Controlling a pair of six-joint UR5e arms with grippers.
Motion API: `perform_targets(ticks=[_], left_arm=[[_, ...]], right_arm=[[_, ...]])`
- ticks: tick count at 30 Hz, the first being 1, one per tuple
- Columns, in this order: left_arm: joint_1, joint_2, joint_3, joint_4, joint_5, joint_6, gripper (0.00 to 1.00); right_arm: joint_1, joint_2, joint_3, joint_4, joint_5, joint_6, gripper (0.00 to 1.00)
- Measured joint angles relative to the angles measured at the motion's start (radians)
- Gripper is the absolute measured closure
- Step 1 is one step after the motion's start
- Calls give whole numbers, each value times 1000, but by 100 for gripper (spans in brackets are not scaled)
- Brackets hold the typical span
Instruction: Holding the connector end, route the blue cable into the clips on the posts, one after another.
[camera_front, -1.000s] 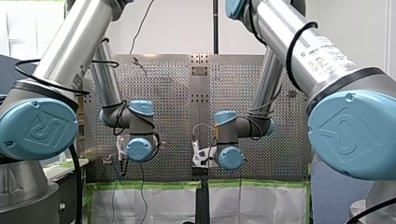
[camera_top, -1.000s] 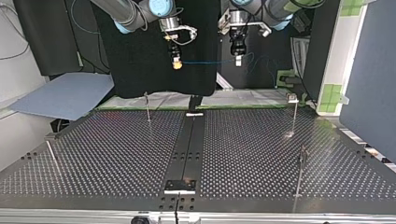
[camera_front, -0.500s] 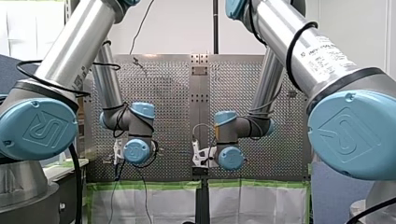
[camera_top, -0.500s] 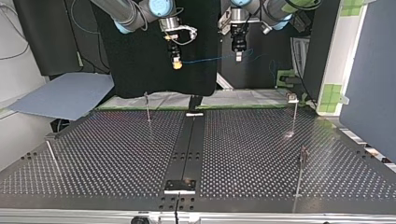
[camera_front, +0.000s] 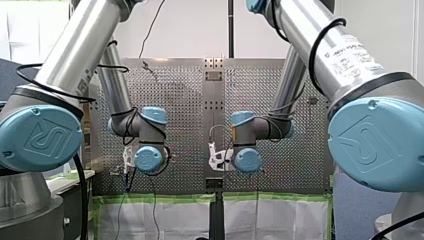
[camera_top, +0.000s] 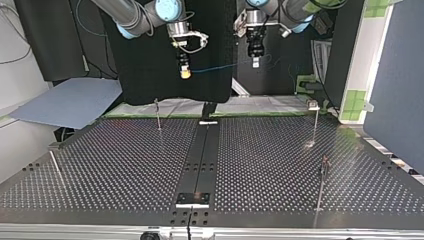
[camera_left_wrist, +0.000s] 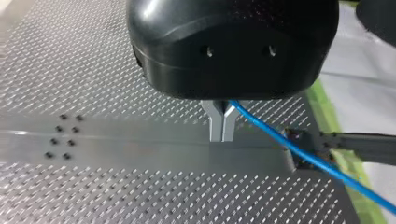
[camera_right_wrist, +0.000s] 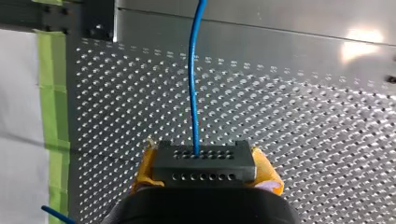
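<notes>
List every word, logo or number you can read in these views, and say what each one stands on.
"UR", a raised monogram: on my left arm's blue joint cap, front view.
"UR", the same monogram: on my right arm's blue joint cap, front view.
Lines of black print on the label along my right arm: too blurred to read.
Top view and both wrist views: no text to read.

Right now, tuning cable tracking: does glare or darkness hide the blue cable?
Right wrist view: glare on the table, clear of the blue cable leaving the connector. Top view: cable faint against the black backdrop between my right gripper and my left gripper. Left wrist view: cable plain.
</notes>
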Motion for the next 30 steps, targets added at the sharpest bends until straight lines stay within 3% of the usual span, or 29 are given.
perform_targets(ticks=[5,11,20,30], left_arm=[[11,54,1,-49,-13,-14,100],[19,112,1,-106,-9,-6,100],[43,201,14,-159,12,-4,100],[78,308,105,-263,9,-53,100]], right_arm=[[0,-44,-15,43,-36,25,100],[3,-110,-55,106,-93,23,100],[7,-196,-118,186,-132,17,100],[25,-230,-214,286,-230,18,100]])
